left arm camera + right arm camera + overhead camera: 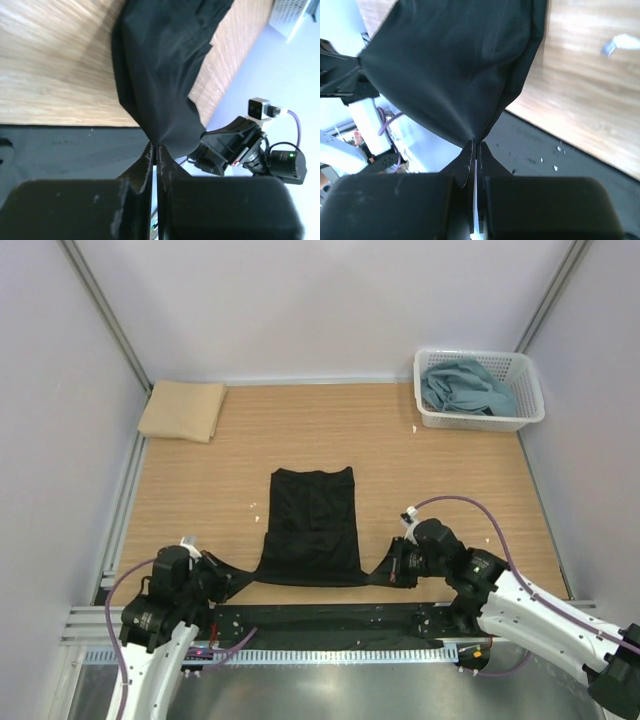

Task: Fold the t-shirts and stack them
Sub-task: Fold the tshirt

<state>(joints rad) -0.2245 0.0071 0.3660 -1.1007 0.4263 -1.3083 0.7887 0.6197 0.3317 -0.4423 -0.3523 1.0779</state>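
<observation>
The black t-shirt lies partly folded as a narrow strip in the middle of the table, its near edge stretched wide between my grippers. My left gripper is shut on the shirt's near left corner, lifted a little off the table. My right gripper is shut on the near right corner. A folded tan-beige t-shirt lies at the far left. Blue-grey t-shirts lie bunched in the white basket at the far right.
The wooden table ends in a black strip at the near edge, by the arm bases. Small white scraps lie left of the black shirt. White walls with metal rails enclose the table.
</observation>
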